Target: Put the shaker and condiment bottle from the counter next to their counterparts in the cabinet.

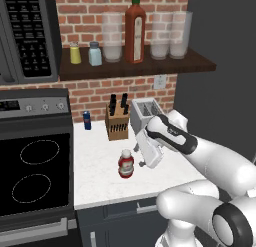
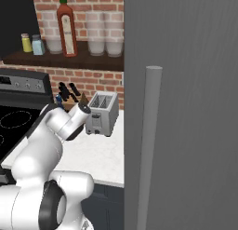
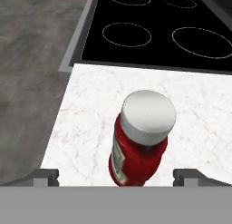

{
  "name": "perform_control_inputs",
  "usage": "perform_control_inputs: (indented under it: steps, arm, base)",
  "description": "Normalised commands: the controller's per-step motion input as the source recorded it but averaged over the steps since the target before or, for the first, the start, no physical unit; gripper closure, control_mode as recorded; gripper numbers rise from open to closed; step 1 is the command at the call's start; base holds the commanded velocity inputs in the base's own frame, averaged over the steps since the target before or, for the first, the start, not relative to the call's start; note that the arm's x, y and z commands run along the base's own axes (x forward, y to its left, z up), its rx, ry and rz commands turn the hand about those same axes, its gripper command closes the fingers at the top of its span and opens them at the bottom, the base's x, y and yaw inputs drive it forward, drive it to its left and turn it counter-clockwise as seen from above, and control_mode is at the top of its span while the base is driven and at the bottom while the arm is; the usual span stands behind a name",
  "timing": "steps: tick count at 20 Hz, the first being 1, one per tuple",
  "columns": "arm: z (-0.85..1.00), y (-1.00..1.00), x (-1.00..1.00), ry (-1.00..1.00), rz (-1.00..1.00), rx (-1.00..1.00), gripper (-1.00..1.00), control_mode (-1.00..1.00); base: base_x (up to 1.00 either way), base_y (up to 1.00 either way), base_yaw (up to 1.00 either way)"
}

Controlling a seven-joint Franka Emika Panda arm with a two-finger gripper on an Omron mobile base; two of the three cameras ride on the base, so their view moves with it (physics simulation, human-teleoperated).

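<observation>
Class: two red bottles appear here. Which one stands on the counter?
The small squat red bottle with a white cap, upright on the white counter. The tall red-brown bottle stands on the dark wooden shelf.

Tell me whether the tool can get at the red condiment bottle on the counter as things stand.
Probably yes. The tool is open, and the condiment bottle stands upright between its fingertips in the hand view. Nothing stands close around it on the counter.
</observation>
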Motion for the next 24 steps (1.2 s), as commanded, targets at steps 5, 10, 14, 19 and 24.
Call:
perform_control_inputs:
  steps: [5, 10, 14, 19, 24]
  arm:
    - [-0.1, 0.13, 0.02, 0.0, -0.01, 0.0, -1.0, -1.0]
    - [-0.01, 0.05, 0.03, 0.0, -0.04, 0.0, -1.0, -1.0]
    - [0.0, 0.0, 0.05, 0.0, -0.04, 0.0, -1.0, -1.0]
    - [0.0, 0.0, 0.07, 0.0, -0.01, 0.0, -1.0, -1.0]
    - [-0.11, 0.02, 0.02, 0.0, 0.0, 0.0, -1.0, -1.0]
  base:
    - [0.0, 0.0, 0.0]
    - [0.0, 0.0, 0.0]
    - [0.0, 0.0, 0.0]
    - [0.0, 0.0, 0.0]
    - [0.0, 0.0, 0.0]
